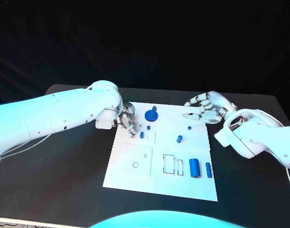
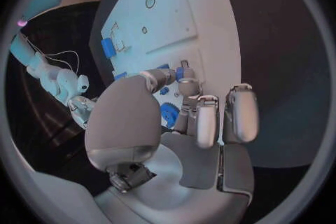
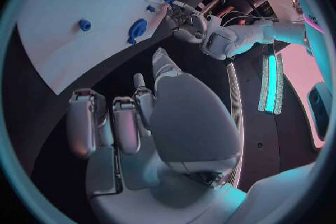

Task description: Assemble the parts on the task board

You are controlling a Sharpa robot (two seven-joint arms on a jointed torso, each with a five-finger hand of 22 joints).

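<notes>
Several small blue pegs [image 1: 142,135] on board [image 1: 127,178]: light, rigid, likely slippery.
Left hand [image 1: 126,118] fingers seemingly pinch one; right hand [image 1: 210,108] curled, empty. Grip sides.

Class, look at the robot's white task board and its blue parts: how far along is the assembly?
Early, it seems. Done: little can be confirmed; a blue round part sits near the task board's far edge. In hand: the left hand reaches down beside a small blue peg, though a grip is unclear; the right hand hovers empty. Left: two blue cylinders lie loose beside outlined slots.
</notes>
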